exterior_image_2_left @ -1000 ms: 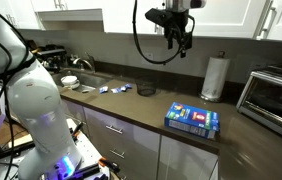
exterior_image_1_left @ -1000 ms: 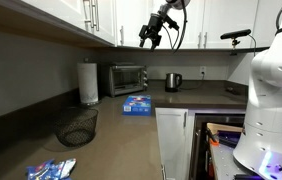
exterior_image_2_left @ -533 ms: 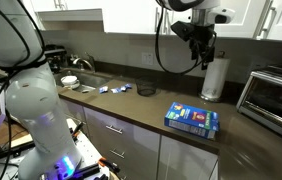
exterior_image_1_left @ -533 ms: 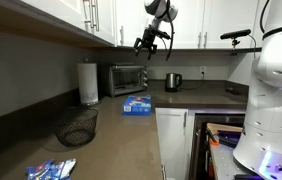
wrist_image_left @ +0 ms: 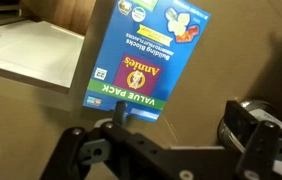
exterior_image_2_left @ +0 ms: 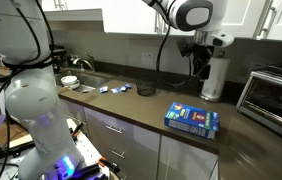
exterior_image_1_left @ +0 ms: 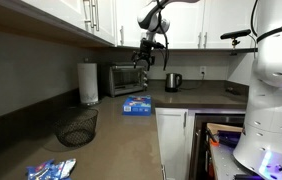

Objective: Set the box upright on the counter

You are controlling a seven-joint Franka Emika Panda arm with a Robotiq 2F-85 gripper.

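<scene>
Below your jaws, well apart from them, 1 box (wrist_image_left: 146, 55) lies flat on the surface (exterior_image_1_left: 116, 135); your jaws stand wide.

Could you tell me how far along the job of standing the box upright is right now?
Done: nothing yet. The box lies flat, face up, on the counter. In hand: the tool hangs open and empty in the air above the counter, and the wrist view shows the box ahead of it. Left: come down, grip the box, tip it onto an end and let go.
</scene>
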